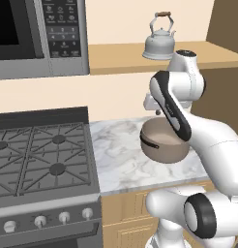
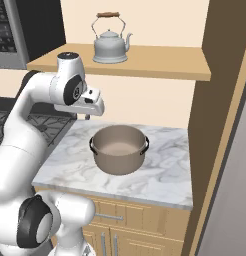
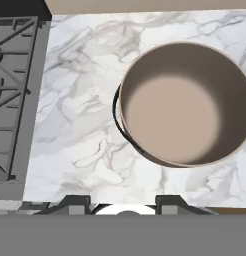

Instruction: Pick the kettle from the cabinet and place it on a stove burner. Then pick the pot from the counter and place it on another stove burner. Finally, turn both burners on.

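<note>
Gripper (image 3: 122, 202) hangs above the counter (image 3: 85, 125), jaws apart, empty. Pot (image 3: 182, 102) below, ahead. Kettle (image 2: 111, 45) up on cabinet shelf (image 2: 160, 62).

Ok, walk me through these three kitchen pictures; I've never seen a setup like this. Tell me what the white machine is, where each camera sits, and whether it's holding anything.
The white machine is a robot arm on a base that can drive, in a computer-rendered kitchen. Two cameras ride on the base behind the arm, one to its left and one to its right, so both show the same scene from two sides. The third sits on the hand and looks straight down.

The kettle stands on the cabinet shelf. The pot sits on the counter, beside the stove, whose burners are bare.

The gripper hangs above the counter near the pot, its fingers apart and nothing between them: it holds nothing.
</note>
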{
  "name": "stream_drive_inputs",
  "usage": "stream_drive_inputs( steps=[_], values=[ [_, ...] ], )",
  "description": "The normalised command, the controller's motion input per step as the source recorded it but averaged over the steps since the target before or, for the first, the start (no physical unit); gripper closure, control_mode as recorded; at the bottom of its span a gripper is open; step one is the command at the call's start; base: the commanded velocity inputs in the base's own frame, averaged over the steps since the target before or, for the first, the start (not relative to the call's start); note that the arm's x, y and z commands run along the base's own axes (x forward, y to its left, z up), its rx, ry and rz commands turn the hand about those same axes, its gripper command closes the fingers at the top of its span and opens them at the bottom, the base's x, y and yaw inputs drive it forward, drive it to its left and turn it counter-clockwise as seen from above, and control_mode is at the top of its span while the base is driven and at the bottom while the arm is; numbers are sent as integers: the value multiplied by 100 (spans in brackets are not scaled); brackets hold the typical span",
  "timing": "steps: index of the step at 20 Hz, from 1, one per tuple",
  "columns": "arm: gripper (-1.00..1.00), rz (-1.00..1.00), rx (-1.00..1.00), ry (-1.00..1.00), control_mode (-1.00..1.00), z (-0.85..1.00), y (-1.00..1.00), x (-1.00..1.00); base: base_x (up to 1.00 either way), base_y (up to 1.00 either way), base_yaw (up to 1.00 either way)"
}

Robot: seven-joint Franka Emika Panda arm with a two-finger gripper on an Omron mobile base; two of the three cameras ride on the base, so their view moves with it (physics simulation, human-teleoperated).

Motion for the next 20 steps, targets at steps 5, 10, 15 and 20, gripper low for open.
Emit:
stream_drive_inputs(
  steps=[5, 10, 15, 20],
  values=[
    [-100, -2, 0, -11, -100, 0, 0, -1, 0, 0, 0],
    [-100, -6, -1, -21, -100, 7, 0, -7, 0, 0, 0],
    [-100, -10, -4, -19, -100, 17, 1, -7, 0, 0, 0],
    [-100, -9, -2, -15, -100, 16, 1, -1, 0, 0, 0]
  ],
)
